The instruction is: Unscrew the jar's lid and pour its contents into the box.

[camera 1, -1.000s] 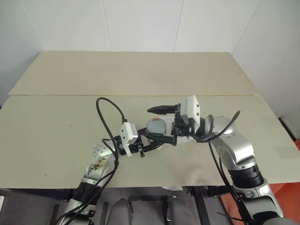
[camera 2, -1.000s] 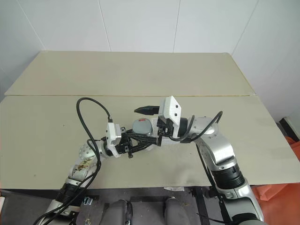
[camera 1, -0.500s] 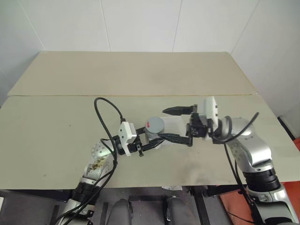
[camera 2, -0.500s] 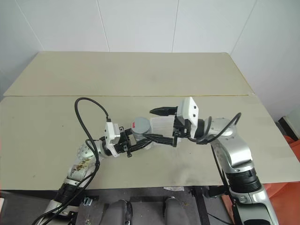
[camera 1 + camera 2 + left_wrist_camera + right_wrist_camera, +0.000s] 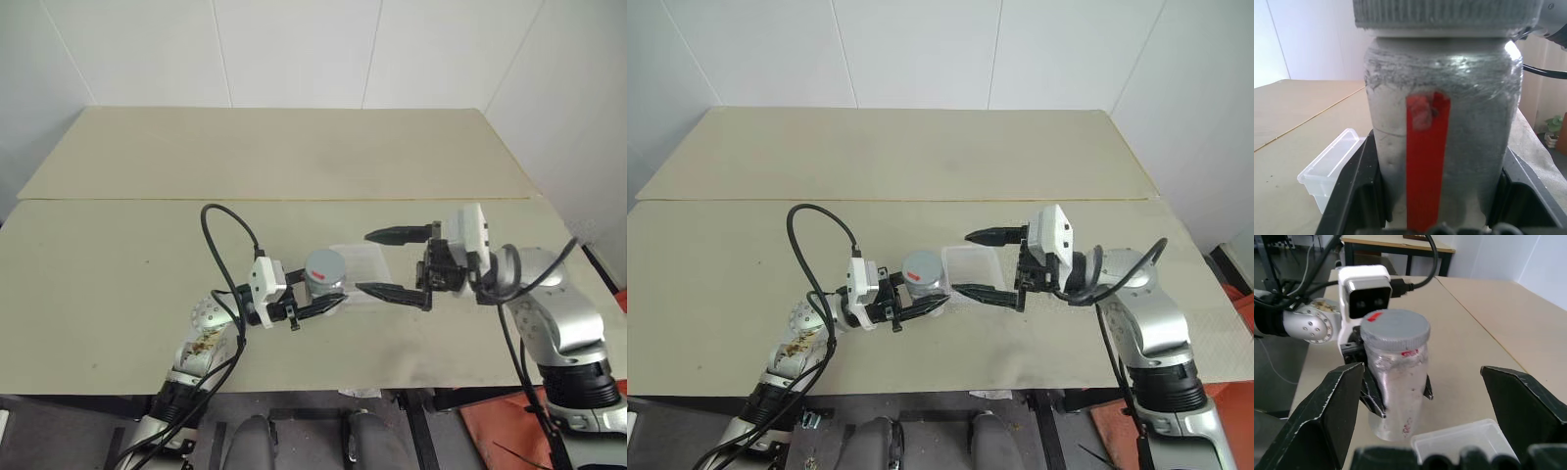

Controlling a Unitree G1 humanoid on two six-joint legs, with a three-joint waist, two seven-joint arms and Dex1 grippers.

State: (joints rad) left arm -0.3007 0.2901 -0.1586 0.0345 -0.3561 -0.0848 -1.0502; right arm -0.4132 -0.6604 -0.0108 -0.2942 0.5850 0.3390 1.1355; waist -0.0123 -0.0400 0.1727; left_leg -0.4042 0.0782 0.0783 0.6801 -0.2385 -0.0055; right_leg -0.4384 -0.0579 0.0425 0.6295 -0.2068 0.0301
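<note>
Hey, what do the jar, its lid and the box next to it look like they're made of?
The jar: likely clear plastic or glass, with a cloudy grey, speckled look and a red strip down its side.
The lid: probably matte grey plastic, judging by its ribbed edge; a small red mark sits on top.
The box: thin translucent whitish plastic, since the table shows faintly through its walls.

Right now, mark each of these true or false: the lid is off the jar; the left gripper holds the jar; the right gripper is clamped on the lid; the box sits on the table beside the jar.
1. The lid is off the jar. False: it sits on top of the jar.
2. The left gripper holds the jar. True.
3. The right gripper is clamped on the lid. False: it is open, clear of the jar.
4. The box sits on the table beside the jar. True.
</note>
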